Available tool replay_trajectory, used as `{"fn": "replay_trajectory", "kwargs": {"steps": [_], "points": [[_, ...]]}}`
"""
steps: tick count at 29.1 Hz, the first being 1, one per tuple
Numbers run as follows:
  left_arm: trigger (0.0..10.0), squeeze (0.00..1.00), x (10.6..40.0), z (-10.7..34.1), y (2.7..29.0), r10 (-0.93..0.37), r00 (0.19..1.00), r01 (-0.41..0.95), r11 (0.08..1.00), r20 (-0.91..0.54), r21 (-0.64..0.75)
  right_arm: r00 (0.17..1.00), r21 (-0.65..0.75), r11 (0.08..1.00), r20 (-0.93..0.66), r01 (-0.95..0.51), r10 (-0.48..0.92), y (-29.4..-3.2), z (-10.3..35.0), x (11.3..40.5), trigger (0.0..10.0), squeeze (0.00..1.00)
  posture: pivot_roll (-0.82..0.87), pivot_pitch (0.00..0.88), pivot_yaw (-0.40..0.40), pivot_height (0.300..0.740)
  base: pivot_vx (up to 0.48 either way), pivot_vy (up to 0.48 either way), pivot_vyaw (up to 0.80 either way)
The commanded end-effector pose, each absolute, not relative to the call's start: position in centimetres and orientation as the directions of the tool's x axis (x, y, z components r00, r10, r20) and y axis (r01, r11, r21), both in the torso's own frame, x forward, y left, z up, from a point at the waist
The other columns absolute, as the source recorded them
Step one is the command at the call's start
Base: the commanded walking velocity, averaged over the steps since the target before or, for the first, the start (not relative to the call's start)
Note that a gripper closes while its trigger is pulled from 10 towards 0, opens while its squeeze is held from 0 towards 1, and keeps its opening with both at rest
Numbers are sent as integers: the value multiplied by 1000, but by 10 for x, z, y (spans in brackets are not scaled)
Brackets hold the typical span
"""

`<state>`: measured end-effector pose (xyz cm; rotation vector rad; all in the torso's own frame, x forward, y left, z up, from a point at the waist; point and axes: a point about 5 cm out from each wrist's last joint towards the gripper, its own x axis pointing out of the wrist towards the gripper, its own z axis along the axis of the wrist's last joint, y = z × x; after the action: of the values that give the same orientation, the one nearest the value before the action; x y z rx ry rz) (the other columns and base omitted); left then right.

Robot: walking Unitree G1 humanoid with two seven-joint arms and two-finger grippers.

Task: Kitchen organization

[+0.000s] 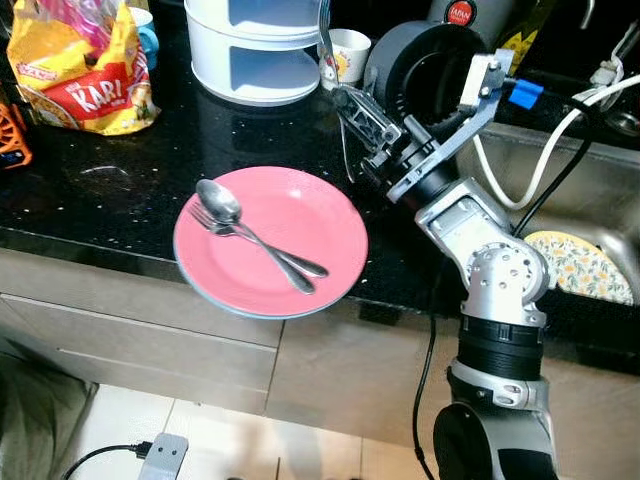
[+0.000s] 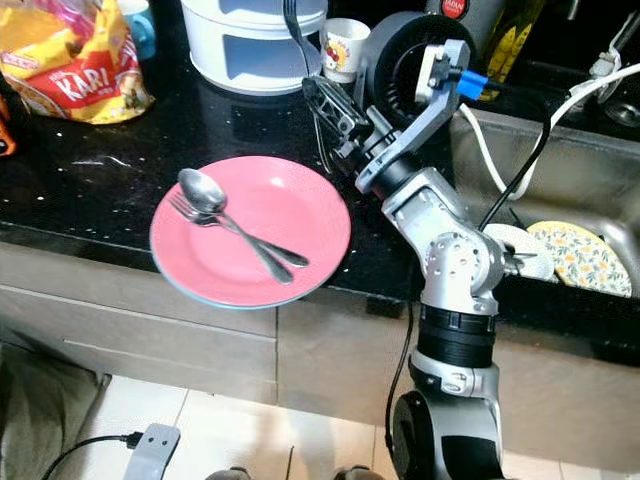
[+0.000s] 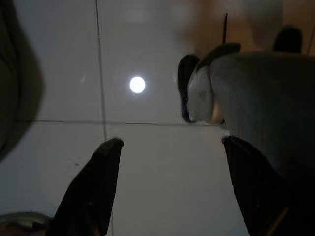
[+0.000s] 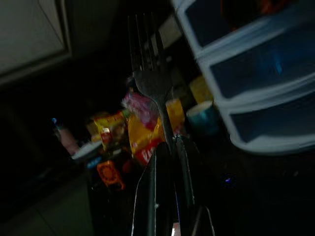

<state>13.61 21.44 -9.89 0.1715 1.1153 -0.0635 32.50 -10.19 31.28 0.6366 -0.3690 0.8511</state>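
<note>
I see the right gripper (image 4: pixel 169 147) raised above the black countertop (image 1: pixel 120 180), its two black fingers (image 4: pixel 185 167) pinched tight on the handle of a fork (image 4: pixel 150 73); the fork stands upright with its tines pointing up, in front of the white tiered organizer (image 1: pixel 255 50). Just beside the gripper, on its left, a pink plate (image 1: pixel 300 215) sits at the front of the counter with its near rim overhanging the edge. On the plate I note a spoon (image 1: pixel 255 235) and a second fork (image 1: pixel 215 225) lying crossed, bowl and tines toward the plate's left side, handles toward its near right. A yellow snack bag (image 1: pixel 85 75) lies at the far left of the counter, well apart from the plate. A small printed cup (image 1: pixel 348 52) stands near the organizer. To the right I see the steel sink (image 1: pixel 560 170) holding a floral plate (image 1: pixel 585 265). The left gripper (image 3: pixel 170 162) hangs low over pale floor tiles (image 3: pixel 59 73), fingers spread wide with nothing between them; a shoe (image 3: pixel 197 91) and a grey trouser leg (image 3: pixel 266 108) are nearby.
</note>
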Motion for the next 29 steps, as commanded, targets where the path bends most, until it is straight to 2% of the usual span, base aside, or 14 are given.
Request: {"fn": "replay_trajectory", "kwargs": {"steps": [1,12,15,16,19,21,22,23,25,29], "points": [[10000,0,128,-103,210,21,407,142,986,-913,86,653,396,527,562,-752,508,-116,313,327,10000,0,84,97,-67,740,0,0,0],[10000,0,127,-103,209,13,403,157,984,-915,83,696,372,611,550,-699,462,-125,314,330,10000,0,79,102,-60,740,0,0,0],[10000,0,127,-103,208,10,403,159,984,-915,81,801,372,752,497,-544,334,-144,309,343,10000,0,81,105,-64,740,0,0,0],[10000,0,127,-103,208,10,403,159,984,-915,81,801,372,752,497,-544,334,-144,309,343,10000,0,81,105,-64,740,0,0,0],[10000,0,125,-104,207,6,399,157,985,-917,75,851,334,841,463,-427,248,-164,309,350,10000,0,81,114,-68,740,0,0,0],[10000,0,125,-104,207,6,399,157,985,-917,75,851,334,841,463,-427,248,-164,309,350,10000,0,81,114,-68,740,0,0,0],[10000,0,120,-106,206,1,389,158,985,-921,68,896,242,924,407,-296,181,-186,308,353,10000,0,73,126,-69,740,0,0,0],[10000,0,120,-106,206,1,389,158,985,-921,68,896,242,924,407,-296,181,-186,308,353,10000,0,73,126,-69,740,0,0,0],[10000,0,116,-107,205,-2,380,161,985,-925,64,924,182,961,359,-206,130,-201,304,353,10000,0,65,132,-69,740,0,0,0],[10000,0,110,-109,204,-7,368,170,984,-930,60,952,138,986,303,-96,50,-220,296,352,10000,0,55,146,-67,740,0,0,-764]]}}
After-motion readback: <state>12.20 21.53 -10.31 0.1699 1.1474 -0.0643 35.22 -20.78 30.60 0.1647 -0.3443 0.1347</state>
